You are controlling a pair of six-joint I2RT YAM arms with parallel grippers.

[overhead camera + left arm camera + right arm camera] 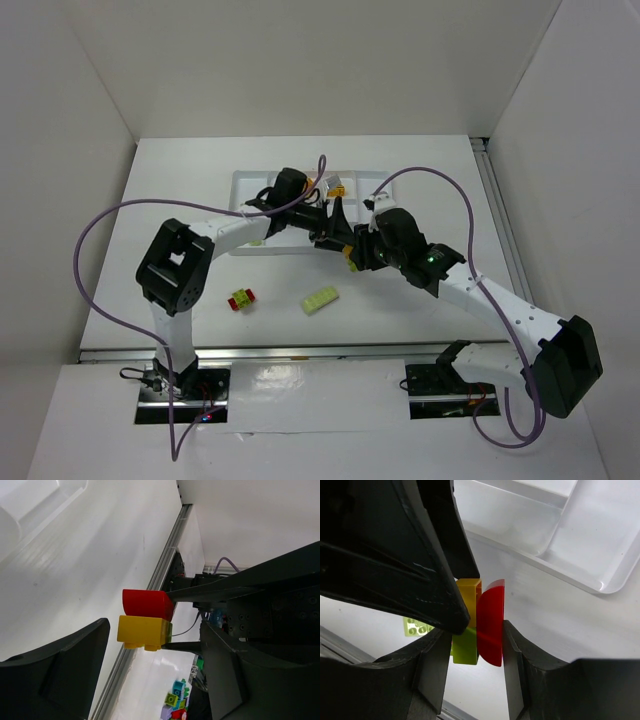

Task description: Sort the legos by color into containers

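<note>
Lego stack [482, 625] pinched by right tool [476, 655]; left tool [152, 635] spread around.

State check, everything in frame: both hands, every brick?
left hand: open, fingers flanking the held stack, gaps either side.
right hand: shut on the held stack.
held stack: red, yellow and green, joined, off the table.
light green brick: loose on table, unsorted.
small mixed stack: on table, joined, unsorted.

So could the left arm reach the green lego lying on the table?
Probably yes. The left gripper looks open, holding nothing, and the light green lego lies uncovered on the table. The right gripper, clamping the brick stack, is close by.
</note>
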